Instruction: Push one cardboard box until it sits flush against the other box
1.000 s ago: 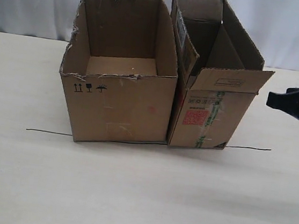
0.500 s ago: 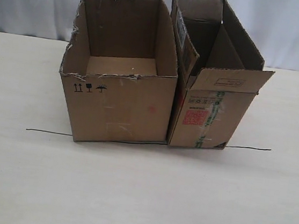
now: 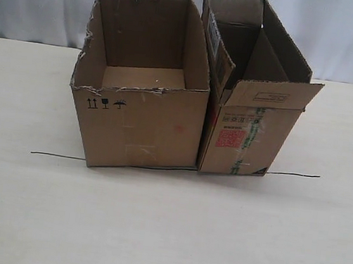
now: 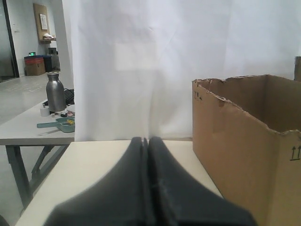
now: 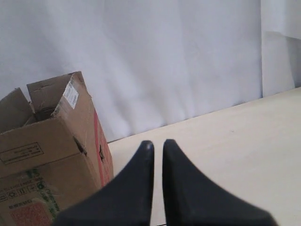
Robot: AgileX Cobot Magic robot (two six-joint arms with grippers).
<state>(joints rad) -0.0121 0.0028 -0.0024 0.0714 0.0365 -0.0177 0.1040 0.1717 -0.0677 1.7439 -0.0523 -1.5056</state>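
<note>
The cardboard box, narrow with a red sticker, green-printed tape and upright flaps, stands on the right. The other box, wider with a ragged rim and black symbols, stands on the left. Their facing sides meet along the bottom front corner. Neither gripper shows in the exterior view. My left gripper is shut on nothing, apart from the other box beside it. My right gripper has its fingers nearly together with only a thin slit, holding nothing, apart from the cardboard box and its red stripe.
A thin black line runs across the cream table under the boxes' front edges. A white curtain hangs behind. In the left wrist view a metal bottle stands on a separate table beyond the curtain.
The right gripper, seen at the exterior view's right edge one second ago, has drawn back out of that view. Both boxes stand as before.
</note>
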